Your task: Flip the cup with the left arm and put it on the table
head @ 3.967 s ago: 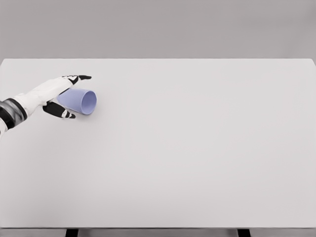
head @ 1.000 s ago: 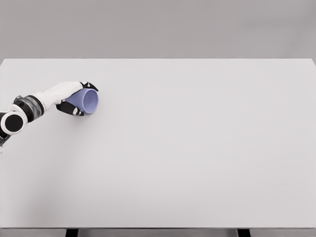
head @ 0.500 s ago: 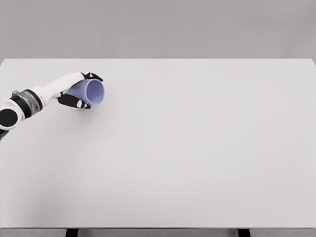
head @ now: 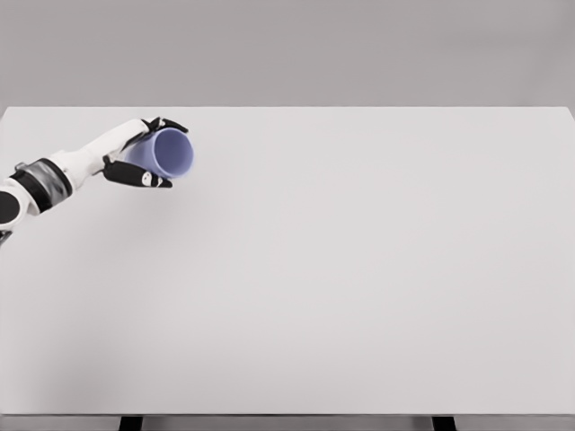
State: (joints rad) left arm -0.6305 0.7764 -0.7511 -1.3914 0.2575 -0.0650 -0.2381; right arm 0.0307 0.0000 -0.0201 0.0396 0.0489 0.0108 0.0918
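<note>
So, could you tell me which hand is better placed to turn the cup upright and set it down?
The left. The left hand already grips the purple cup, which lies sideways with its mouth toward the camera, above the table's far-left area. The right arm is out of view.

Simulated test bench, plain white table point(head: 359, 269), grey backdrop

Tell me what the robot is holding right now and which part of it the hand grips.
The left hand holds the purple cup around its side wall, mouth facing right.

One cup point(head: 169, 153), one hand point(head: 135, 154), and one table point(head: 359, 269) are visible.
</note>
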